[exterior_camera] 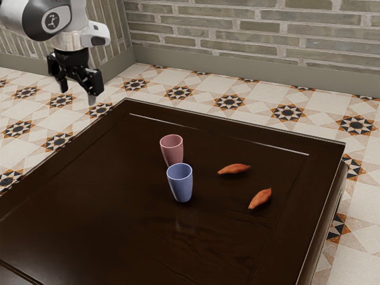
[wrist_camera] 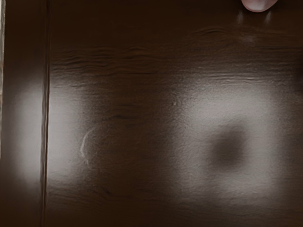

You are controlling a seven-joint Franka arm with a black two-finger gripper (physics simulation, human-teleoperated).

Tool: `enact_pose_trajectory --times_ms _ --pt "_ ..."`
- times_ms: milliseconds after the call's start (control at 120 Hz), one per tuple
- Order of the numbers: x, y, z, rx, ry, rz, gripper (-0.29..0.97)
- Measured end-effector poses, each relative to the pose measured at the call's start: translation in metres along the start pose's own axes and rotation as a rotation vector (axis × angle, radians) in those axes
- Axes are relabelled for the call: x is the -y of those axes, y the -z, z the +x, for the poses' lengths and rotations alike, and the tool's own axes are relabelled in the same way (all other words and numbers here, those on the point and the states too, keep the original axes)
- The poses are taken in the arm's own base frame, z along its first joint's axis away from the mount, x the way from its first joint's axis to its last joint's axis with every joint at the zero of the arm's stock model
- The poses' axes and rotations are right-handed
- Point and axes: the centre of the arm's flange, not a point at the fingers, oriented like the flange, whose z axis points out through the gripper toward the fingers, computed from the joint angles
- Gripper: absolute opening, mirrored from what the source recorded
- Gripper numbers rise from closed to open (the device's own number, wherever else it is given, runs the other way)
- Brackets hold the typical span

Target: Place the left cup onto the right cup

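near cup [exterior_camera: 179, 182] before far cup [exterior_camera: 171, 149] — on table [exterior_camera: 89, 225]

You have a dark wood worktop [exterior_camera: 107, 225] polished to a gloss. In the wrist view its surface [wrist_camera: 142, 71] shows fine wavy grain and soft pale patches of reflected light. At the middle of the exterior view, the pink cup [exterior_camera: 171, 148] and blue cup [exterior_camera: 179, 181] look like smooth, matt plastic. Toward the exterior view's right, the upper sweet potato [exterior_camera: 234, 168] and lower sweet potato [exterior_camera: 260, 198] have dull, slightly uneven skin. At the upper left, the gripper [exterior_camera: 77, 94] is matt black. The brick wall [exterior_camera: 267, 29] looks rough and the floor tiles [exterior_camera: 267, 101] smooth.
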Motion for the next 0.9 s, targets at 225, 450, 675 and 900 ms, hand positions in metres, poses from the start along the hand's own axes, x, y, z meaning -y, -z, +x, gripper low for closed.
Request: enact_pose_trajectory --times_ms 225,450,675,900 --pt "-0.009 -0.036 0.035 0.04 -0.004 0.001 0.68" --pt "-0.098 -0.091 0.077 0.042 -0.079 -0.142 0.68" --pt "-0.111 -0.176 0.129 0.043 -0.039 -0.164 0.68" --pt "-0.096 -0.227 0.193 -0.016 -0.002 -0.175 0.68"
